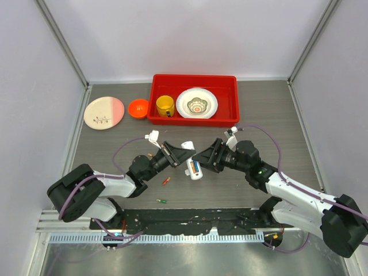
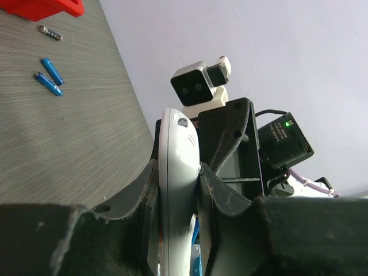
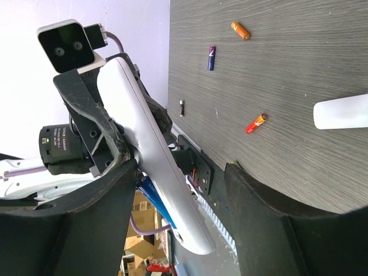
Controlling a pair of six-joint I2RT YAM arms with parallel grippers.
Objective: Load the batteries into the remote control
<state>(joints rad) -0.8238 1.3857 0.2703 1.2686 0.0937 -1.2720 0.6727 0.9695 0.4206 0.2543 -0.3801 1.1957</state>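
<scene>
Left gripper point(image 2: 179, 183) pinches the remote control point(image 2: 177, 150) tight; right gripper point(image 3: 179, 172) spread, 2 fingers straddling it.

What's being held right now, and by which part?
The left end effector clamps the remote control partway along its slim body. The right end effector straddles it with its fingers open and has no grip on it.

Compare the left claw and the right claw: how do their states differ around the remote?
The left claw is shut on the remote control, pressed against both its faces. The right claw is open, straddling the remote with a gap on one side. The left claw holds the remote, while the right claw grips nothing. Both are black and face each other across the remote.
</scene>
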